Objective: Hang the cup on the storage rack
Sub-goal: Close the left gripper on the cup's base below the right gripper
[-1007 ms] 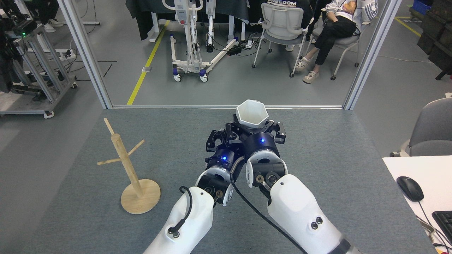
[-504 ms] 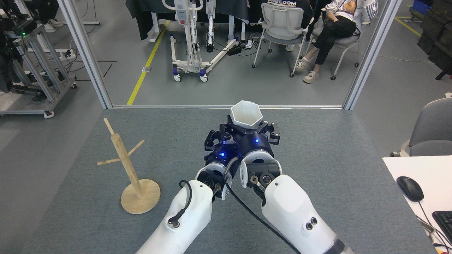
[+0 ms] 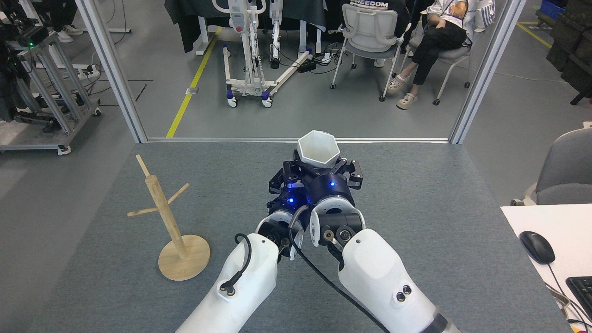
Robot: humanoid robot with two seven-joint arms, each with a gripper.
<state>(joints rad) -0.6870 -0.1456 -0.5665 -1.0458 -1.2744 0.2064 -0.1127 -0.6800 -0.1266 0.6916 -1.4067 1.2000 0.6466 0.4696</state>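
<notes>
cup sits rim-up at 12 o'clock, pinched low by the right end effector. left end effector crowds beside it, can't tell its opening. storage rack waits at 9 o'clock; a shallow grip could let it slip mid-swing.

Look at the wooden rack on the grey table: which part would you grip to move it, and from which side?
Grip the rack's upright post low down, between the pegs and the round base. Come from the right, the side nearest the arms: pegs stick out higher up, but that lower stretch of post is bare and slim enough to close on. The flat disc base lies too flush with the table to pinch easily.
</notes>
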